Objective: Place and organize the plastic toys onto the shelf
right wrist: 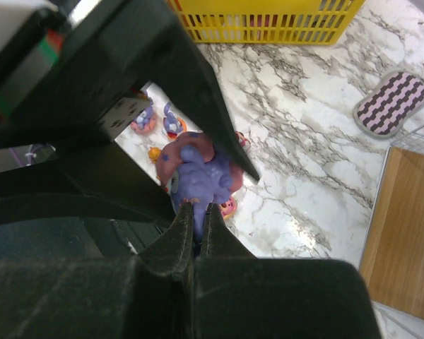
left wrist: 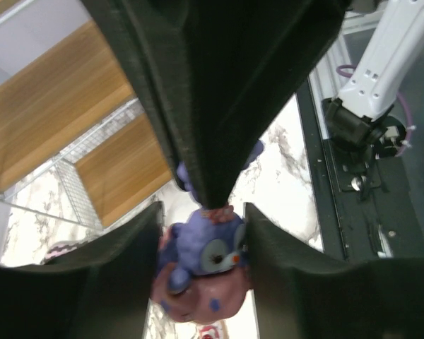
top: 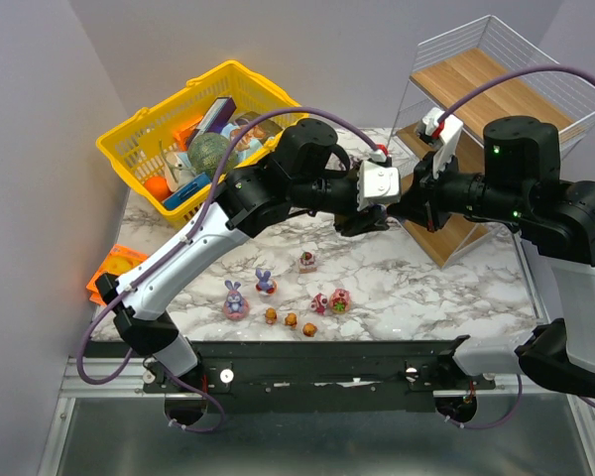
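A purple bunny (left wrist: 201, 254) with a pink base hangs in the air between both arms, in front of the shelf (top: 476, 89). My right gripper (right wrist: 196, 212) is shut on its ear from the right. My left gripper (left wrist: 203, 233) is closing its fingers around the bunny's body. In the top view the two grippers meet at mid-table, left gripper (top: 365, 220) and right gripper (top: 402, 210), and hide the bunny. On the marble near the front edge stand two more purple bunnies (top: 235, 300), three pink rounded toys (top: 320, 302) and three orange bears (top: 291, 320).
A yellow basket (top: 193, 129) full of items sits at the back left. An orange packet (top: 114, 270) lies at the table's left edge. A purple zigzag pad (right wrist: 391, 104) lies next to the shelf's wire frame (right wrist: 381, 176).
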Robot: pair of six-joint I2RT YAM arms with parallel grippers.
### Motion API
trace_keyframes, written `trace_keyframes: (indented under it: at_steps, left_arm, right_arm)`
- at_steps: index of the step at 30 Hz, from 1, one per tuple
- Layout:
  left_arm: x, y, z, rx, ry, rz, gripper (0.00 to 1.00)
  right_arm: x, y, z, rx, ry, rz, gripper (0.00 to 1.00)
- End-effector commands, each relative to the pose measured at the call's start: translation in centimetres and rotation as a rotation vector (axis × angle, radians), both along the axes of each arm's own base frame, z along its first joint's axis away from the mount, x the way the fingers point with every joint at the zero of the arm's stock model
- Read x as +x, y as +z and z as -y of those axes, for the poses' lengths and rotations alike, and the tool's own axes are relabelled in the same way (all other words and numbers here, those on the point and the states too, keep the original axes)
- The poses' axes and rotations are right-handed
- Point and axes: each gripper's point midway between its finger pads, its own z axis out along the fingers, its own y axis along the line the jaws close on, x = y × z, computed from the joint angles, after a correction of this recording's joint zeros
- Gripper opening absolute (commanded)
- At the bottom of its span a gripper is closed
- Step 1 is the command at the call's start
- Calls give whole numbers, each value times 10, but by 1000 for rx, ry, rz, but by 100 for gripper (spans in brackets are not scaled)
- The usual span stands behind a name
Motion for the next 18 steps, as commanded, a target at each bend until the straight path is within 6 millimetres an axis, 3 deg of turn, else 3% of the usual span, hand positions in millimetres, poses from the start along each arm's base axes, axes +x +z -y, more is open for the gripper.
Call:
trace_keyframes:
  at_steps: [1, 5, 7, 10, 11, 13, 16, 17, 18]
  left_arm:
    - [6, -8, 1, 42, 33, 6, 27]
    - [9, -4, 3, 28, 52, 14, 1]
    - [13, -5, 3, 24, 77, 8, 0]
    - [16, 0, 4, -1, 101, 10, 0]
    - [21, 4, 5, -21, 120, 24, 0]
    - [24, 5, 5, -40, 144, 24, 0]
    - [30, 16, 7, -99, 182, 30, 0]
    - [31, 25, 9, -139, 191, 28, 0]
    - [35, 25, 10, -152, 212, 25, 0]
  right_arm:
    - [-5, 4, 0, 16, 17, 10, 1]
    - [-3, 4, 3, 18, -8, 17, 1]
    - [1, 5, 7, 25, -45, 39, 1]
    - [6, 11, 16, 78, -125, 89, 19]
    - [7, 15, 19, 106, -152, 99, 36]
    - [13, 37, 26, 192, -215, 188, 44]
    - [6, 69, 41, 325, -266, 301, 57]
    - [2, 82, 52, 362, -298, 338, 74]
    - [4, 92, 58, 386, -330, 369, 78]
